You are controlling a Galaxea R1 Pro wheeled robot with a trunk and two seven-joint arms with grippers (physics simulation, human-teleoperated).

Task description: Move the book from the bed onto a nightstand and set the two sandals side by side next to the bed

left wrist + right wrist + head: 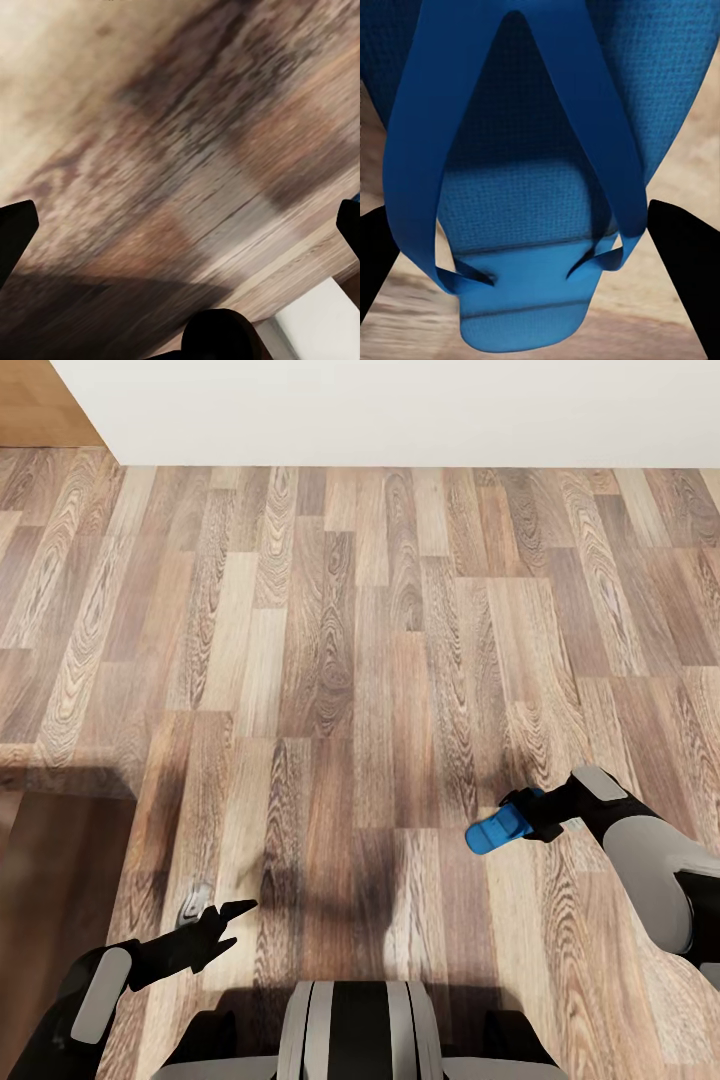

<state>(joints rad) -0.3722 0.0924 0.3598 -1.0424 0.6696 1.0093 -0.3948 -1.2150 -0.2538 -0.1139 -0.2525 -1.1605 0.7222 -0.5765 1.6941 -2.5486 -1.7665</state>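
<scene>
One bright blue flip-flop sandal [499, 828], thong straps [607, 135] visible, held above wood-plank floor [360, 660] at four o'clock from the frame centre, heel pointing toward eight o'clock

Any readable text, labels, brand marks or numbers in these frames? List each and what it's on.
None readable.
Blue sandal in the right gripper: plain textured sole and straps, no logo or print.
Wood floor and white wall: no signs or markings.
Left gripper: plain black, no label.

Wood-plank floor [380, 660] meets a white wall [400, 410] ahead.
</scene>
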